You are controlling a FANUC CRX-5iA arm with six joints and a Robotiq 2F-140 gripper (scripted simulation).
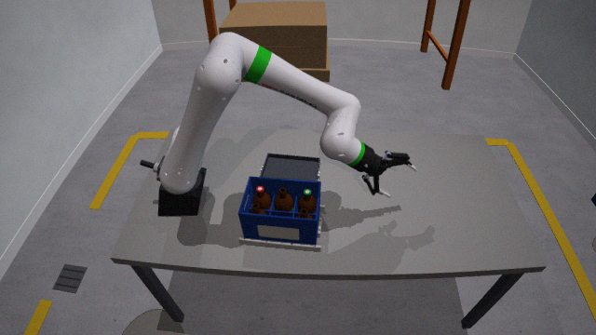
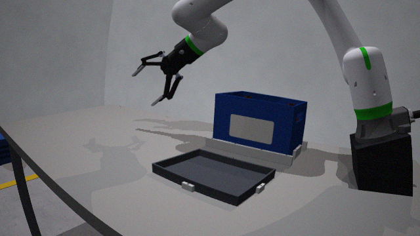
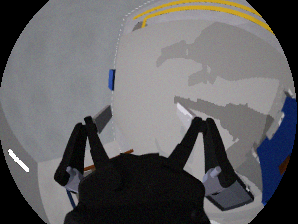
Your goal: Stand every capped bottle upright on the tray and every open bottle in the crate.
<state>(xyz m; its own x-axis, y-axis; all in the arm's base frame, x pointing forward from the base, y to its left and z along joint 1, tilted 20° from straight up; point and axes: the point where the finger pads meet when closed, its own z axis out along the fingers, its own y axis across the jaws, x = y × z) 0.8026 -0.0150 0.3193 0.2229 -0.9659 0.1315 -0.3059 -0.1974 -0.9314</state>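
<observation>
A blue crate (image 1: 251,228) (image 2: 223,115) stands on the table and holds several brown bottles. In its back row a bottle with a red cap (image 1: 260,189) stands at the left, an open bottle (image 1: 283,200) in the middle and a bottle with a green cap (image 1: 306,192) at the right. Two more brown bottles in the front row are mostly hidden by the crate wall. A dark empty tray (image 1: 269,159) (image 2: 210,193) lies flat just behind the crate. My gripper (image 1: 399,181) (image 2: 144,89) (image 3: 143,109) is open and empty. It hangs in the air to the right of the crate, well above the table.
The crate sits in a low grey holder (image 1: 279,243) (image 2: 249,152). The arm's black base (image 1: 182,201) (image 2: 382,164) stands left of the crate. A cardboard box (image 1: 279,28) and orange rack legs (image 1: 453,46) stand on the floor behind the table.
</observation>
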